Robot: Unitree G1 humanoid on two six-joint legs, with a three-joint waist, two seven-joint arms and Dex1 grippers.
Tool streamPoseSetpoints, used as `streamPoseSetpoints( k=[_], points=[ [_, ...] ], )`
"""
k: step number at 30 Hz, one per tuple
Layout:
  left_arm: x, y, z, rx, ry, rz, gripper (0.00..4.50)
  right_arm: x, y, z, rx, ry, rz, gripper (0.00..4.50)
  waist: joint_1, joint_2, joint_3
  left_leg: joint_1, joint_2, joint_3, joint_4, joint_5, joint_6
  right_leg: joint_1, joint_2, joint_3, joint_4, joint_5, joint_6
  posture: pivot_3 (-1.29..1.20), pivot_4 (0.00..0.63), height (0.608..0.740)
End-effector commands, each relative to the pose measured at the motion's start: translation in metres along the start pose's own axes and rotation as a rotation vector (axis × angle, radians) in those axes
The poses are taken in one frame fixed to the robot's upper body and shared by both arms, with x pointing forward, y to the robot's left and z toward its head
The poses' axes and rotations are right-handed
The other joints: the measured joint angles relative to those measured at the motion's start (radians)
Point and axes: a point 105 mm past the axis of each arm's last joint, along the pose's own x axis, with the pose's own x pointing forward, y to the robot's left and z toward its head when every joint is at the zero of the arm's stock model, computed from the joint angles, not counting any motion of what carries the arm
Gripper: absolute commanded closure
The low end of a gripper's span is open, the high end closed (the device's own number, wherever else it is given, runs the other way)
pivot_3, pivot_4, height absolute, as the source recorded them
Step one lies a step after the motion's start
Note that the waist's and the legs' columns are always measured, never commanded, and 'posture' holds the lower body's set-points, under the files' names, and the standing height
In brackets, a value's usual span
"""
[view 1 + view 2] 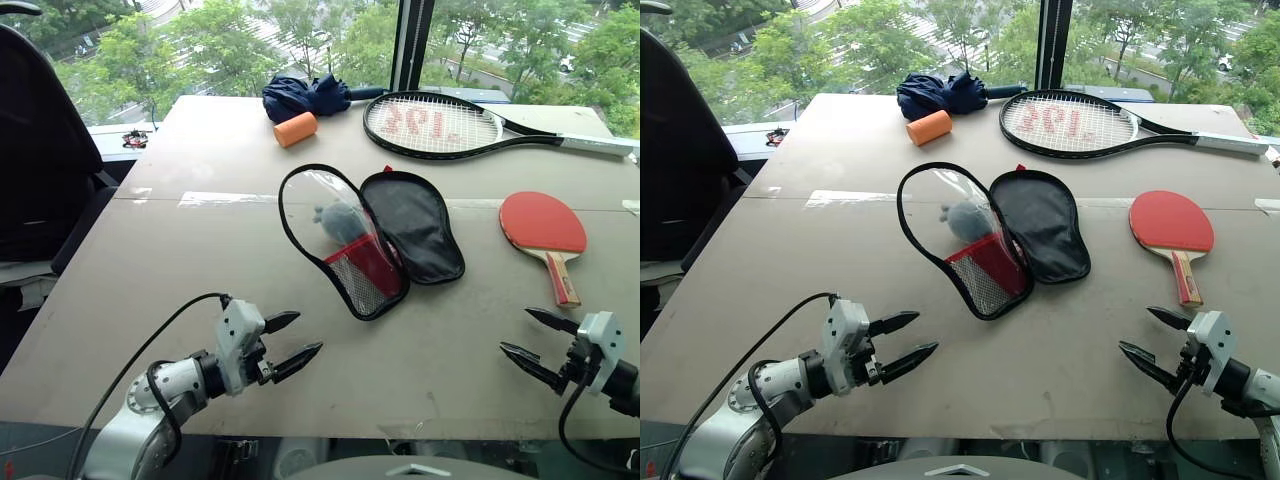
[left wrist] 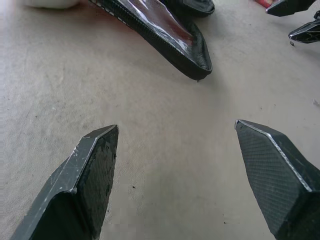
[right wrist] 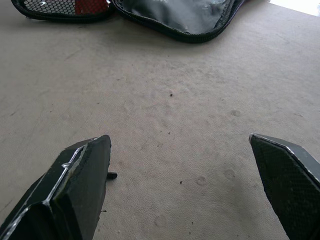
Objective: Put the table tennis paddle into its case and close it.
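The table tennis paddle (image 1: 545, 229) lies face-up, handle toward the robot; both grippers' fingers spread apart, empty.

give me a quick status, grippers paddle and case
Left gripper and right gripper open, empty, low over the table. Table tennis paddle lies loose, right of the case. Case unzipped, spread open. Grey plush toy in the way, under the case's clear half.
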Motion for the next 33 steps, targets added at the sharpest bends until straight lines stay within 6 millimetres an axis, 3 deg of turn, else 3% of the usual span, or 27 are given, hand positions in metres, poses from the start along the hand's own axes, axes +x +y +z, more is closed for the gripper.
streamPoseSetpoints(
  k=[1, 4, 12, 17, 21, 24, 30, 32, 33],
  points=[
    [-0.004, -0.002, 0.027, 0.055, -0.084, -0.059, 0.74, 0.015, 0.002, 0.024, -0.068, -0.059, 0.043, 0.0, 0.0, 0.001, 0.0, 0.0, 0.0, 0.0, 0.0, 0.0, 0.0, 0.0, 0.0, 0.0, 0.0, 0.0, 0.0, 0.0, 0.15, 0.74],
    [-0.01, -0.002, 0.045, 0.107, -0.104, -0.146, 0.74, 0.037, 0.006, 0.044, -0.142, -0.072, 0.113, 0.0, -0.003, -0.001, 0.001, 0.0, 0.0, -0.001, 0.001, 0.0, 0.0, -0.001, 0.002, 0.0, 0.001, 0.0, 0.0, 0.0, 0.15, 0.74],
    [-0.024, -0.001, 0.079, 0.192, -0.122, -0.29, 0.74, 0.088, 0.007, 0.073, -0.319, 0.026, 0.247, 0.0, -0.002, 0.0, 0.001, 0.0, -0.001, -0.002, 0.001, 0.0, 0.0, -0.001, 0.004, 0.0, 0.002, 0.0, 0.0, 0.0, 0.15, 0.74],
    [-0.027, 0.002, 0.093, 0.241, -0.12, -0.322, 0.74, 0.112, -0.005, 0.08, -0.339, 0.135, 0.302, 0.0, -0.001, -0.002, 0.002, 0.0, -0.001, -0.002, 0.001, 0.0, 0.0, -0.001, 0.004, -0.001, 0.002, 0.0, -0.001, 0.0, 0.15, 0.74],
    [-0.026, 0.006, 0.104, 0.276, -0.14, -0.302, 0.74, 0.116, -0.008, 0.078, -0.291, 0.206, 0.373, 0.0, -0.001, -0.003, 0.003, 0.0, -0.001, -0.003, 0.001, 0.0, 0.0, 0.0, 0.004, -0.001, 0.002, 0.0, -0.001, 0.0, 0.15, 0.74],
    [-0.026, 0.005, 0.109, 0.285, -0.154, -0.297, 0.71, 0.115, -0.011, 0.068, -0.303, 0.288, 0.406, 0.74, -0.002, -0.003, 0.003, 0.0, -0.001, -0.003, 0.001, 0.0, 0.0, -0.001, 0.004, -0.002, 0.002, 0.0, -0.001, 0.0, 0.15, 0.74],
    [-0.025, 0.004, 0.113, 0.286, -0.163, -0.293, 0.71, 0.119, -0.009, 0.065, -0.28, 0.325, 0.39, 3.66, -0.006, -0.003, 0.003, 0.0, -0.001, -0.003, 0.001, 0.0, 0.0, -0.001, 0.004, -0.001, 0.002, 0.001, -0.001, 0.0, 0.15, 0.74],
    [-0.024, 0.003, 0.113, 0.286, -0.164, -0.295, 0.71, 0.119, -0.005, 0.065, -0.279, 0.326, 0.394, 4.43, -0.006, -0.003, 0.003, 0.0, -0.001, -0.003, 0.001, 0.0, 0.0, -0.001, 0.004, -0.002, 0.002, 0.001, -0.001, 0.0, 0.15, 0.74],
    [-0.024, 0.002, 0.113, 0.286, -0.165, -0.297, 0.71, 0.118, -0.003, 0.065, -0.282, 0.325, 0.398, 4.43, -0.006, -0.003, 0.003, 0.0, -0.001, -0.003, 0.001, 0.0, 0.0, 0.0, 0.004, -0.002, 0.002, 0.001, -0.001, 0.0, 0.15, 0.74]
  ],
)
